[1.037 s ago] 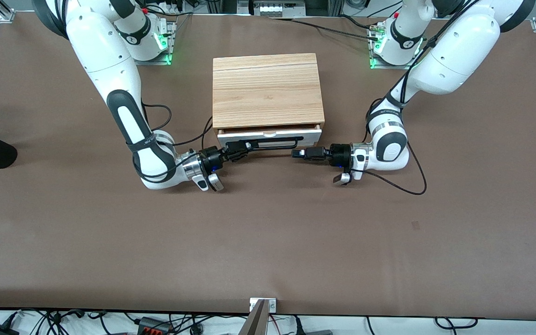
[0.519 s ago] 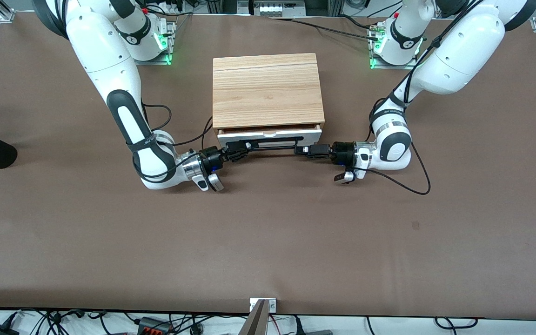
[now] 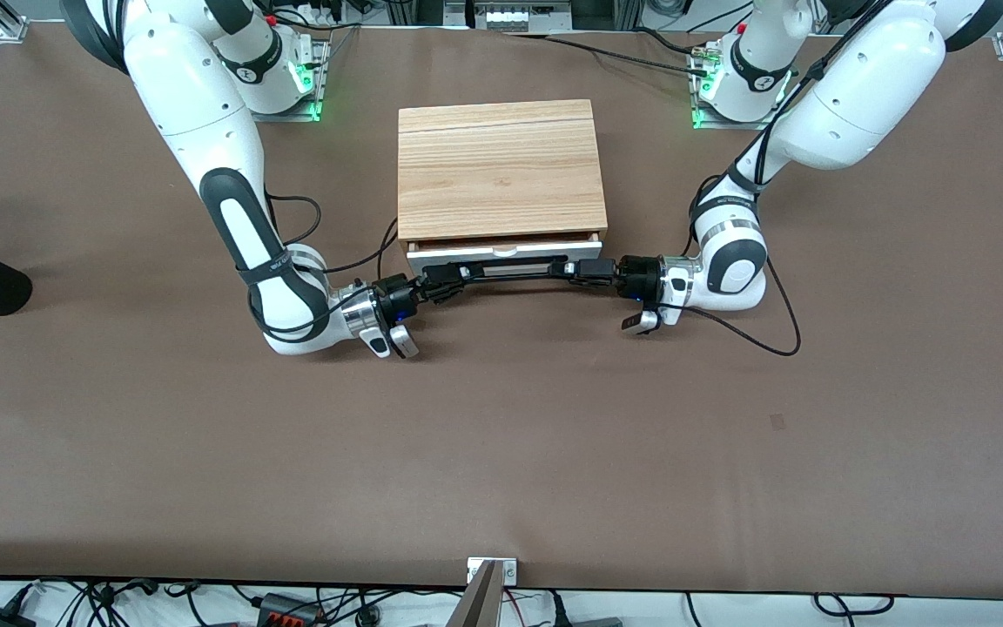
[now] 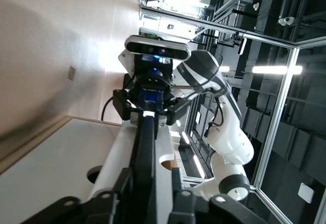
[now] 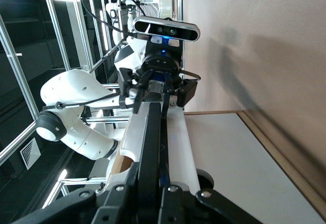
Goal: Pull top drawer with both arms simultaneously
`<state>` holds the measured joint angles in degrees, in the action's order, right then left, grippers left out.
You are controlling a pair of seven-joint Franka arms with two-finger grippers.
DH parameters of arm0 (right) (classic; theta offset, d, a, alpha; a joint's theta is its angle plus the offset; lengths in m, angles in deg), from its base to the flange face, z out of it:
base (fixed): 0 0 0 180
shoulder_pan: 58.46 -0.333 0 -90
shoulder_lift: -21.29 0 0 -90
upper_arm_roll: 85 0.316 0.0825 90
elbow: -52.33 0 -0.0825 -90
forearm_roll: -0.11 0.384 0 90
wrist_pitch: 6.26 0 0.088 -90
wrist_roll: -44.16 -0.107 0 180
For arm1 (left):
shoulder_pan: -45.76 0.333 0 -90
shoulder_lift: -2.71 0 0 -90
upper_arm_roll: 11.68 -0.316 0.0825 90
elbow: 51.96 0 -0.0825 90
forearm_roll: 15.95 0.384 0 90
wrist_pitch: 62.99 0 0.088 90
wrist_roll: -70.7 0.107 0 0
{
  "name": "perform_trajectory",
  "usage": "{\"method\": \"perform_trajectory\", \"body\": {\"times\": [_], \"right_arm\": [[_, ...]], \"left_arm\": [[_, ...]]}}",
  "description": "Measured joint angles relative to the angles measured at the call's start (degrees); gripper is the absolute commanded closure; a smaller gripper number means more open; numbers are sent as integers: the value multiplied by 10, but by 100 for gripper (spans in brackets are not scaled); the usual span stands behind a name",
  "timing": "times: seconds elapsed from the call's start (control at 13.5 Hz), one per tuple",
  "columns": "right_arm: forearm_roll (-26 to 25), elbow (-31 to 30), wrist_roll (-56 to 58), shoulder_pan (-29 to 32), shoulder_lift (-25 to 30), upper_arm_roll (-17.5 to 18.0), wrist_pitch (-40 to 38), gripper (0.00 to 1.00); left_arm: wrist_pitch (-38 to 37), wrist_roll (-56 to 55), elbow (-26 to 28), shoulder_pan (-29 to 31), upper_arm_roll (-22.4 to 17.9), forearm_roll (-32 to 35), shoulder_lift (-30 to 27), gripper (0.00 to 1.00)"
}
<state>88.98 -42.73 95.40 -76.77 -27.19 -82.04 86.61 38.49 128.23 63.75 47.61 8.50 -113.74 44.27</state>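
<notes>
Our right gripper pinches the long black bar handle (image 3: 514, 269) at one end, left gripper (image 3: 573, 268) still part open at the other, for an even pull. The wide white-fronted top drawer (image 3: 503, 252) sits barely open, mid-desk (image 3: 501, 453) toward the robots' edge.

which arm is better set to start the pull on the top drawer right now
Neither alone; both are placed. The right pincer and the left pincer each sit on an end of the top drawer's black bar handle. The right appears shut on it; the left's grip is less clear.
</notes>
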Motion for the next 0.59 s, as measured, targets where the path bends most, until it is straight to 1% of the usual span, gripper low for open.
{"method": "perform_trajectory", "body": {"times": [0.07,0.15,0.3,0.59], "right_arm": [[0,0,0,0,0,0,0,100],[0,1,0,0,0,0,-1,100],[0,1,0,0,0,0,-2,100],[0,2,0,0,-1,0,-1,100]], "left_arm": [[0,1,0,0,0,0,0,69],[2,3,2,0,0,0,0,74],[5,7,3,0,0,0,0,77],[8,18,4,-1,0,0,0,86]]}}
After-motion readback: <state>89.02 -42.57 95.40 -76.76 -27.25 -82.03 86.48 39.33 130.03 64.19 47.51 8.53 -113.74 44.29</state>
